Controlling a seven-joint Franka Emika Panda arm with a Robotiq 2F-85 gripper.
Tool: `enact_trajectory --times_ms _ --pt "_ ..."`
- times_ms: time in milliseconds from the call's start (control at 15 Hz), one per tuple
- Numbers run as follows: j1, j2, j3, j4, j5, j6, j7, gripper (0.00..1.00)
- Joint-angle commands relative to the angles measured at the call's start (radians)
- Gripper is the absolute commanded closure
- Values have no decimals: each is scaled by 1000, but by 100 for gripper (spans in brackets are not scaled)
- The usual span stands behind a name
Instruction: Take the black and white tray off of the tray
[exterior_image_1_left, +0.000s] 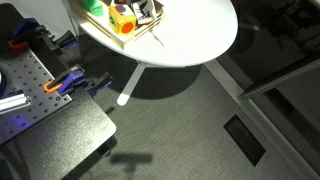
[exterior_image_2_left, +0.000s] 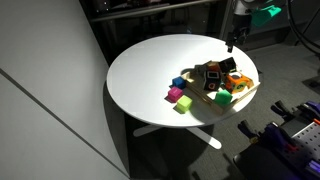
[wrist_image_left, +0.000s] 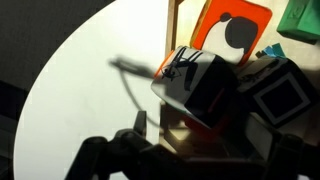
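Round white surface (exterior_image_2_left: 150, 70) carrying a light wooden tray (exterior_image_2_left: 248, 90) of colourful blocks (exterior_image_2_left: 222, 98). The black and white tray (exterior_image_2_left: 212, 74) lies inside it, its white markings too blurred to read. The hand (exterior_image_2_left: 231, 42) hangs above; whether it is released or clenched cannot be told.

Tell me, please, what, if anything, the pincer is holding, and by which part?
Nothing seems to be held: the pincer hangs above the tray, clear of it, and the black and white tray lies ungrasped in the tray.
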Motion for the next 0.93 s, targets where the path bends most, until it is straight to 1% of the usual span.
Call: enact_trajectory --times_ms 0,467,867 --pt "-8 15 6 -8 20 45 25 0" --pt "29 61 -5 -14 -23 87 145 0" --pt "72 82 -19 -37 -67 117 299 0"
